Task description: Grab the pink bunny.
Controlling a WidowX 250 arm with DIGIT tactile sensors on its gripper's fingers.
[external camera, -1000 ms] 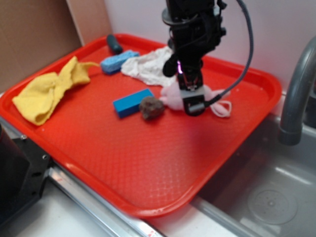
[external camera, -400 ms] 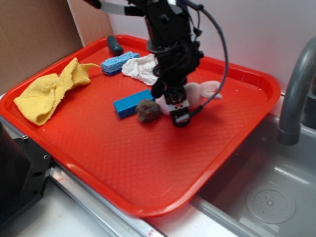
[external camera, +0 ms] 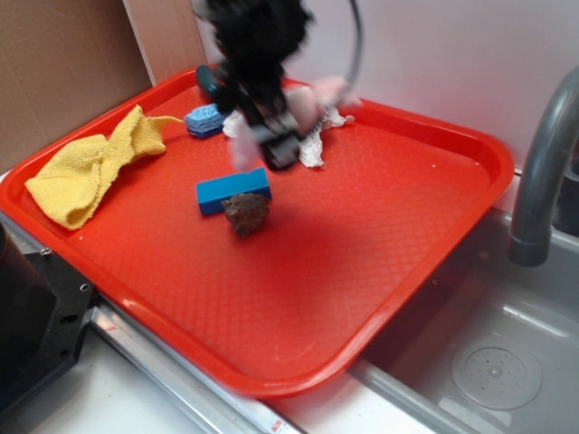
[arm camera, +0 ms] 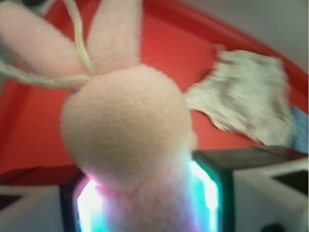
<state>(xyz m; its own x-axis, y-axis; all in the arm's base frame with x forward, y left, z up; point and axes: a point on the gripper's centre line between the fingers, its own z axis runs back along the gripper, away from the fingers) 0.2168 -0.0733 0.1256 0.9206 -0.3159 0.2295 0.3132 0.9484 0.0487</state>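
The pink bunny (arm camera: 128, 121) fills the wrist view, its body pinched between my lit jaws and its ears pointing up. In the exterior view my gripper (external camera: 271, 136) is blurred by motion, raised above the back of the red tray (external camera: 434, 262), shut on the pink bunny (external camera: 326, 90), whose pale ears stick out to the right. The wrinkly white cloth (external camera: 312, 145) lies just below and behind it, and also shows in the wrist view (arm camera: 241, 92).
A blue block (external camera: 232, 190) and a brown lumpy rock-like thing (external camera: 246, 212) lie mid-tray. A yellow cloth (external camera: 90, 167) is at the left, a blue sponge (external camera: 206, 119) at the back. A grey faucet (external camera: 543, 172) and sink (external camera: 488, 362) are to the right.
My gripper has lifted the bunny off the tray and carried it up and to the back left. The blue block and the brown lump have shifted a little to the left.
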